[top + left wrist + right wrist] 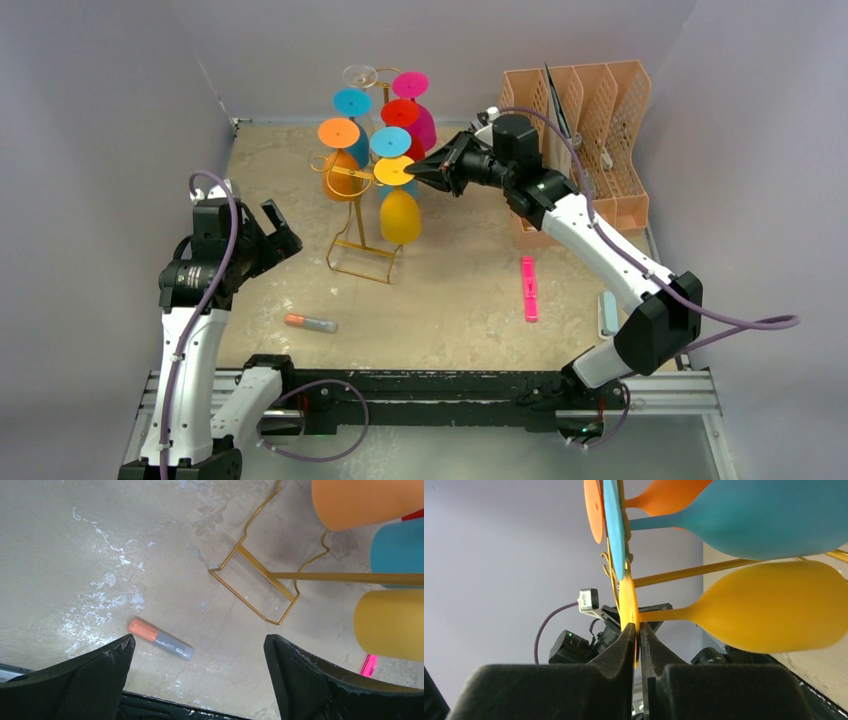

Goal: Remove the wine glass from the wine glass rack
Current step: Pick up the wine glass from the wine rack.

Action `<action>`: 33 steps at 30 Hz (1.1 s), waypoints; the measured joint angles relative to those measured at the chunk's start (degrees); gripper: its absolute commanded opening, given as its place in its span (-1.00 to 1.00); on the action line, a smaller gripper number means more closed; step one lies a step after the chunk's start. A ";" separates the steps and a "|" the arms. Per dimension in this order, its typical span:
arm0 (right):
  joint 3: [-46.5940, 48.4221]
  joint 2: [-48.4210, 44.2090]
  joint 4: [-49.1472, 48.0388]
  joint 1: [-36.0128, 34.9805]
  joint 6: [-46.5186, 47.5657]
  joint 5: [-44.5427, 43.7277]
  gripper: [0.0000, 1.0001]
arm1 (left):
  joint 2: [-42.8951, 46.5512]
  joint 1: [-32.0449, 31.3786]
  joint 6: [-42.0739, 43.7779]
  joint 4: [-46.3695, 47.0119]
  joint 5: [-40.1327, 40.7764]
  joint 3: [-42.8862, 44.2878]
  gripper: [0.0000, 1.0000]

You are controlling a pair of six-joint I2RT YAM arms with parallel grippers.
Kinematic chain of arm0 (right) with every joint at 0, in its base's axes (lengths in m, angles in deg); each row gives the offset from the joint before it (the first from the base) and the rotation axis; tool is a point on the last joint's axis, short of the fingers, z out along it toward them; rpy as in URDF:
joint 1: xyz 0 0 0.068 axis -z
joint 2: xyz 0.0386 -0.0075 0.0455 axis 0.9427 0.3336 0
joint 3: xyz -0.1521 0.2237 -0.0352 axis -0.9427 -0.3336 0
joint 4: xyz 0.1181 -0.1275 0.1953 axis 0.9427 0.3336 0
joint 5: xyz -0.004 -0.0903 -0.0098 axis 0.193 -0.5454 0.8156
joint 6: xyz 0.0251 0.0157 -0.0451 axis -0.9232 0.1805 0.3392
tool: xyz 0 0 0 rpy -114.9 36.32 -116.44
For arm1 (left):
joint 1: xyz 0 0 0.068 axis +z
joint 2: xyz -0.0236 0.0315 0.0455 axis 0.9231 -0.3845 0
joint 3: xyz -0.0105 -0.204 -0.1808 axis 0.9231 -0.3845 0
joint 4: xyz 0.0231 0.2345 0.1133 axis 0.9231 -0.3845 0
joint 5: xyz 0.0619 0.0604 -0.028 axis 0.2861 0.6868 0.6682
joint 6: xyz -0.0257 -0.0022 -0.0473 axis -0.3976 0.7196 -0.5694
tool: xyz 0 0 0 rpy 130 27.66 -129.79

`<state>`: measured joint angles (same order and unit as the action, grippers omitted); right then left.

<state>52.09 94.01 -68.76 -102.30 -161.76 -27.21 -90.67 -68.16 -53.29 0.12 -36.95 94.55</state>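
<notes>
The right arm's fingers (616, 652) pinch the foot-disc rim of the yellow wine glass (769, 605), which hangs bowl-down on the gold wine glass rack (325, 576), its stem crossing their tips, while the left arm's fingers (100, 680) gape, well apart.

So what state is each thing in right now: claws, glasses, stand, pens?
right gripper, shut on the foot of the yellow wine glass
yellow wine glass, hanging upside down on the wine glass rack
left gripper, open, empty
wine glass rack, upright, other glasses hanging on it
orange-capped marker, capped, lying flat
pink marker, lying flat
</notes>
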 measured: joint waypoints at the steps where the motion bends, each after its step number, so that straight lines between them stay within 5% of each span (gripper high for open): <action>1: -0.28 -0.17 0.09 0.00 0.02 0.11 -0.84 | 0.00 0.00 0.00 0.00 -0.02 0.00 1.00; 12: -1.68 -1.77 0.31 0.59 0.02 1.27 -1.00 | 0.55 0.00 -0.07 0.00 -0.37 -0.02 1.00; 33: -9.29 -9.57 0.44 1.55 4.35 3.85 -1.00 | 2.62 0.00 -0.48 -0.28 -4.26 -1.11 0.97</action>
<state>42.80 84.44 -68.33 -100.75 -157.41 -23.37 -88.05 -68.16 -53.77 -0.17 -41.22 93.44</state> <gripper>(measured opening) 0.012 0.986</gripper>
